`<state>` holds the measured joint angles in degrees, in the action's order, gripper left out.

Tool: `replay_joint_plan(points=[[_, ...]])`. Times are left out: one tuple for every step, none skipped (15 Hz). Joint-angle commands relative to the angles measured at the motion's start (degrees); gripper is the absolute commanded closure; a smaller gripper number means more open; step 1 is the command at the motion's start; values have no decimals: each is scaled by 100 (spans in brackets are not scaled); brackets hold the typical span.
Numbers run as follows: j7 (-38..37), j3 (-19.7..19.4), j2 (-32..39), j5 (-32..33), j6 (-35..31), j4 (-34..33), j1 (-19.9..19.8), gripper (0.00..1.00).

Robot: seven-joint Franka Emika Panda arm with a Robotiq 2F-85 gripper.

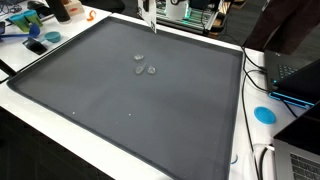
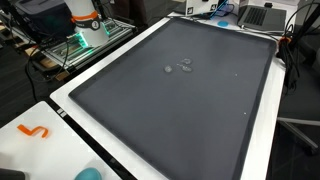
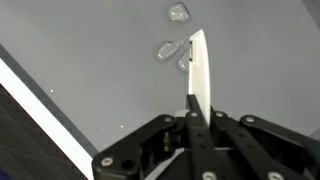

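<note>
1. Three small clear blobs [image 1: 140, 70] lie in a loose cluster on the dark mat [image 1: 150, 130], toward its far half. You cannot tell from these views whether they are drops of liquid or bits of plastic.
2. Your claw [image 3: 192, 120] is pinched narrow on a thin white strip [image 3: 197, 70], which sticks straight out past the fingertips.
3. Done, as I judge it: the white strip is securely in hand, and in the wrist view it points toward the clear blobs.
4. Left, as I judge it: contact. In an exterior view the white strip [image 1: 150, 20] hangs over the far edge of the dark mat, apart from the cluster, and no blob touches it.
5. Containers: none stands on the dark mat. Off it to the right, a blue disc [image 1: 264, 114] rests on the white table [image 1: 30, 110] near a laptop [image 1: 295, 75]. You cannot tell whether it is a lid or a dish, and nothing shows in it.
</note>
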<state>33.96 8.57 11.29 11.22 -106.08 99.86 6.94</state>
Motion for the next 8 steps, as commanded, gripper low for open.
replay_joint_plan(points=[[-4,12,6,2,18,-17,-6,96],[-4,12,7,2,18,-17,-6,96],[-4,12,8,2,18,-17,-6,96],[-4,12,8,2,18,-17,-6,96],[-4,12,9,2,18,-17,-7,96],[-4,12,9,2,18,-17,-7,96],[-4,12,10,2,18,-18,-7,96],[-9,-8,90,31,-18,-21,-20,99]])
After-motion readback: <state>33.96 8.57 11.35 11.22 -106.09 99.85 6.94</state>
